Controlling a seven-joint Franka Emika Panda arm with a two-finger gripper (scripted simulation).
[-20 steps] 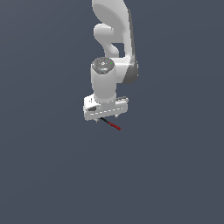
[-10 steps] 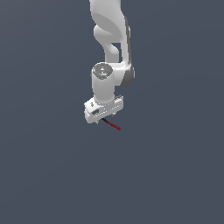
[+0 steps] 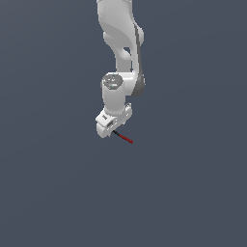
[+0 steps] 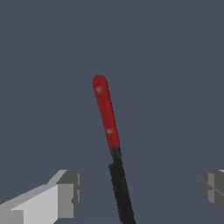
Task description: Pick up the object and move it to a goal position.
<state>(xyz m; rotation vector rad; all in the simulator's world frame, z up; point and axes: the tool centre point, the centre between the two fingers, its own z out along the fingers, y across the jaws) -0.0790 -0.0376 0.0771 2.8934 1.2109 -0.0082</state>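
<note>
Wrist view has the stick (image 4: 106, 114) between the two fingers but nearer the left one, red part pointing away from the cam, black end running back toward the palm. Both finger pads sit well apart from it, one (image 4: 65, 192) on each side w/ clear gaps, so the claw is spread wide and not pinching anything yet.

Exterior view: stick (image 3: 124, 138) pokes out from under the gripper (image 3: 112, 126) toward the exterior view's right, lying flat on the plain grey floor afaict. No edges or corners of that surface show, so can't place it better than right below the hand. No goal marker visible either.

Imo the step in hand is the grasp itself. To do it well:
- get the stick centred btw the fingers, shift a bit to the wrist view's left
- go low enough that the pads catch the shaft, thing is super thin so a high close just slips over it
- fingers look like they'd land on the black end, off the middle, so it'll prob droop or swing when lifted
- close fully, then lift slow & straight up.
</note>
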